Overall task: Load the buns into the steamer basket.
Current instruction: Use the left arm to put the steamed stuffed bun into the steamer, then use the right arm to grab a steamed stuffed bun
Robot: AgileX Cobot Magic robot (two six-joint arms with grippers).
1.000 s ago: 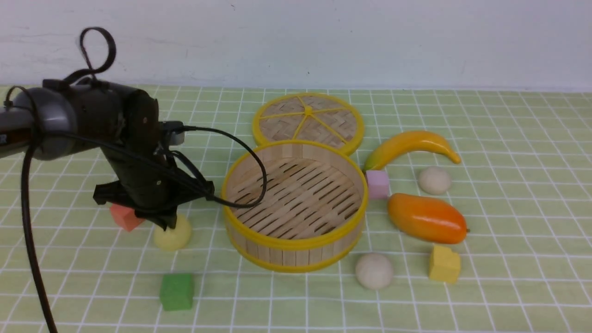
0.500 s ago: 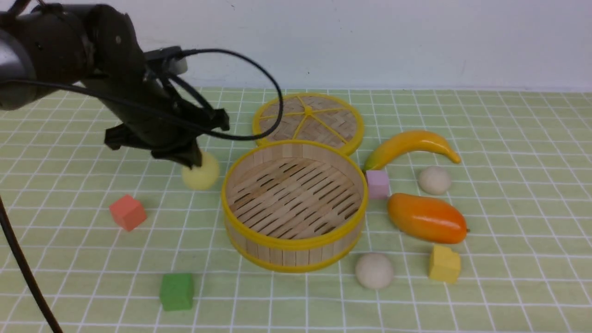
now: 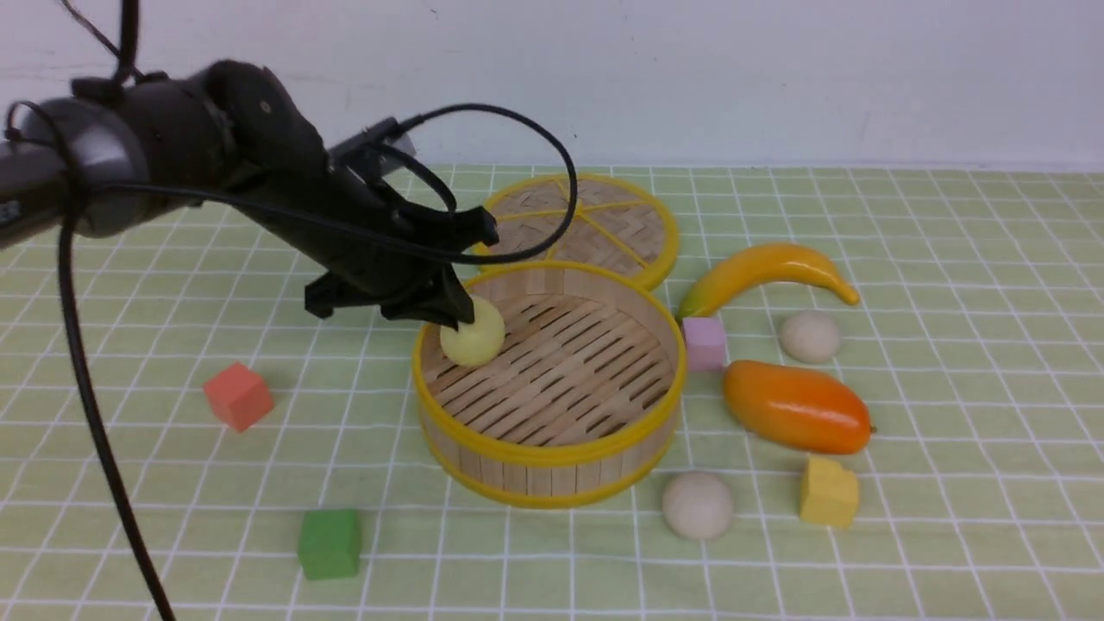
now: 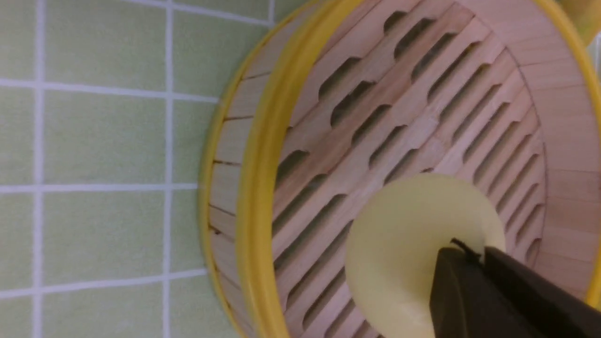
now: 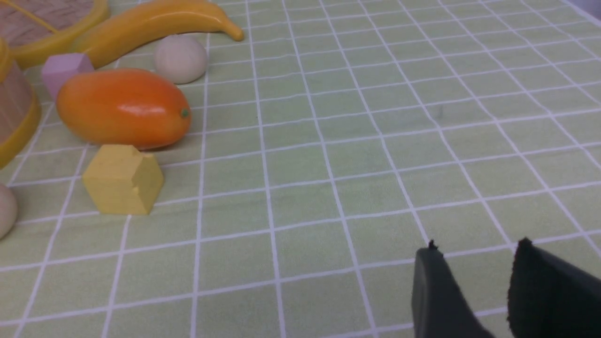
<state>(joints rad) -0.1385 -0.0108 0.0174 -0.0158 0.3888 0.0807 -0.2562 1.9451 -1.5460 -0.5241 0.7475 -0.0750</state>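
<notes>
- My left gripper (image 3: pixel 455 321) has lifted the yellow bun (image 3: pixel 473 341) off the cloth and swung it across. A second ago it sat low beside the red cube (image 3: pixel 238 395), well left of the basket (image 3: pixel 552 453). Now it hangs just inside the basket's left rim.
- The fingers (image 4: pixel 450 281) are pinched almost together on the top of the bun (image 4: pixel 413 244). The left wrist view shows the dark tips pressed into the soft ball, with the basket (image 4: pixel 263 155) slats beneath.
- I can't tell for sure whether the bun touches the slats; it looks to hang a little above them.
- The right gripper (image 5: pixel 478 245) stands partly open with nothing between its fingers, low over bare cloth and well apart from the mango (image 5: pixel 123 107).
- The two beige buns haven't moved. One (image 3: pixel 810 336) lies between the banana (image 3: pixel 768 267) and the mango, the other (image 3: pixel 698 505) just off the basket's front right, near the yellow cube (image 3: pixel 828 492).
- I judge the first bun is all but delivered: ease down a touch, then let go.
- The soft bun may cling to a finger, or roll on the slats if it drops from height.
- Both remaining buns sit on the right, so I judge they are the right arm's job.
</notes>
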